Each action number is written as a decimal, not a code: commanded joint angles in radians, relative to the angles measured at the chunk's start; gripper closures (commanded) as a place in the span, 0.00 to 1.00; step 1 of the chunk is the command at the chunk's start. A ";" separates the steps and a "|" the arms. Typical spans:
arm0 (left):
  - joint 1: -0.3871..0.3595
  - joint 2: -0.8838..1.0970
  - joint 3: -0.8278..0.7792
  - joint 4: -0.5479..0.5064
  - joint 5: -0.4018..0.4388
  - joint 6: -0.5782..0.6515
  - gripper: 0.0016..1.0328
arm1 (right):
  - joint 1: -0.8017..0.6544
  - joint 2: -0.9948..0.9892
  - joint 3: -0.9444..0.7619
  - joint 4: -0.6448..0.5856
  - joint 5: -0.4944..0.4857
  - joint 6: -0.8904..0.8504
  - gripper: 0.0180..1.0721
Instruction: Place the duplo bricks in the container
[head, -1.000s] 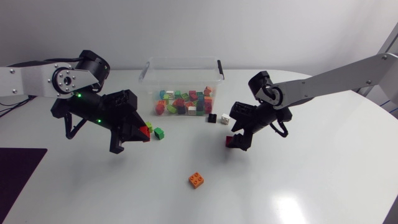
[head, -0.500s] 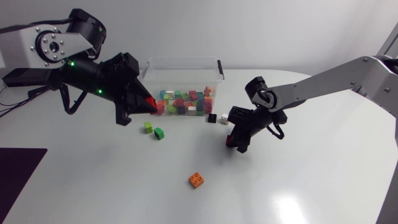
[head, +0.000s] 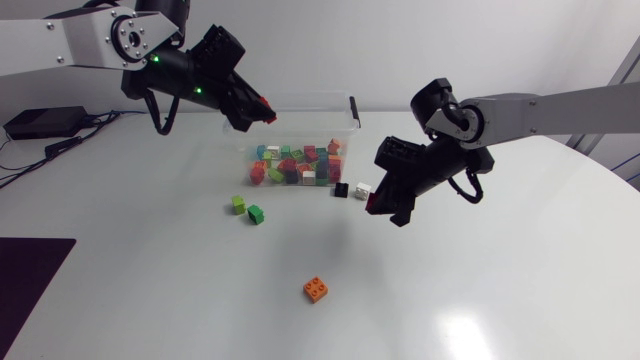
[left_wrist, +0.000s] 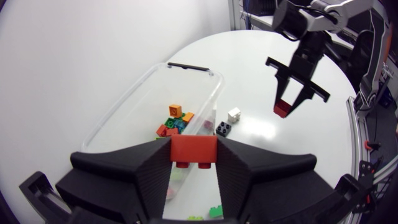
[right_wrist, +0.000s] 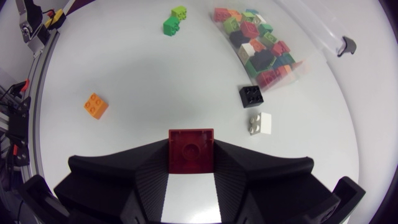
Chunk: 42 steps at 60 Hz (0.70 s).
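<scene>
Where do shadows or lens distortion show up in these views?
Head view: a bright glare spot at the front right, a broad soft shadow on the table by the right gripper. Left wrist view: fisheye curves the container rim. Right wrist view: the table edge bows round.

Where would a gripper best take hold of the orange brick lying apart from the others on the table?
The orange brick lies flat with its studs up and has bare table all around it. Coming straight down from above looks best, closing on two opposite flat side walls below the studs. It sits skewed in the head view, so the wrist would likely need turning to meet those walls squarely.
</scene>
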 joint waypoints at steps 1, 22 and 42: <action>0.017 0.051 0.069 0.036 0.008 -0.082 0.75 | 0.026 -0.046 -0.003 -0.035 -0.019 0.032 0.77; 0.037 0.252 0.261 0.140 -0.080 -0.228 0.71 | 0.101 -0.106 0.101 -0.059 -0.022 0.144 0.77; 0.090 0.264 0.233 0.266 -0.167 -0.323 0.04 | 0.164 -0.064 0.268 -0.047 -0.020 0.260 0.77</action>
